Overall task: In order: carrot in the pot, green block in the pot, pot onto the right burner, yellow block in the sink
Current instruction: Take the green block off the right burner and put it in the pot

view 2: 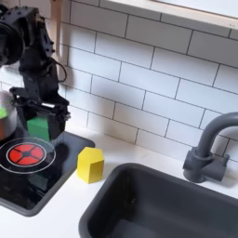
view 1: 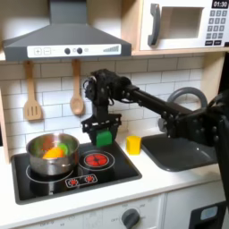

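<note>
One black robot hand [view 1: 104, 128] hangs above the black toy cooktop [view 1: 125, 168], its two fingers pinching the small bright green cube-like block [view 1: 105, 138] from either side. In the second exterior view the same hand [view 2: 39, 115] holds the green block [view 2: 38, 127] clear of the cooktop [view 2: 46, 181], just above the right burner [view 2: 25, 153], a flat round mark of red glowing rings. In the first exterior view the right burner [view 1: 97, 160] lies directly under the held block, apart from it.

On the first exterior view's left of the hand, the round shiny silver metal pot [view 1: 53, 154] sits on the other burner. Inside it lies something orange, most likely the small toy carrot [view 1: 55, 153], though the picture is too soft to make out its shape. A sliver of the pot [view 2: 5, 116] shows at the second exterior view's left edge.

On the first exterior view's right of the cooktop, the small yellow cube-like block [view 1: 133, 144] stands on the white surface [view 1: 170, 181], between the cooktop and the dark grey rectangular sink [view 1: 183, 152]. In the second exterior view the yellow block [view 2: 90, 164] rests near the cooktop's corner and the rim of the sink [view 2: 163, 206], whose dark curved faucet [view 2: 206, 149] rises behind the basin.

Two wooden utensils [view 1: 32, 94] hang on the white tiled wall [view 1: 170, 76] behind the stove.
</note>
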